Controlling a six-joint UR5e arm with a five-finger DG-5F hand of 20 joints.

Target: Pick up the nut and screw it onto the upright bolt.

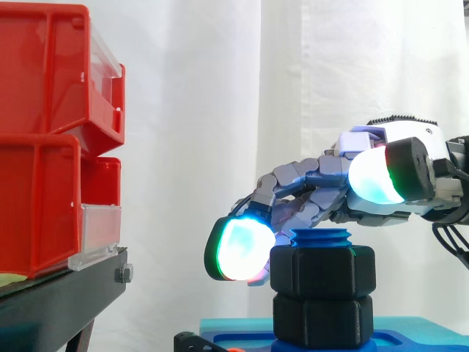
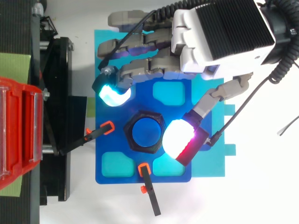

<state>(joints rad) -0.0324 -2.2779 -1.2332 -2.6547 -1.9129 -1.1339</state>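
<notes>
Red bins standing stacked at left. Hand hovering over blue fixture plate, fingers spreading loosely, gripping nothing, thumb pad sitting just beside black hex nut. Nut sitting threaded on upright blue bolt

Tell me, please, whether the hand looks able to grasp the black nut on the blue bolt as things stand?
Probably yes. The hand hangs just above the nut, its fingers spread to either side of it, and nothing lies between; the small clamps sit lower on the base.
</notes>
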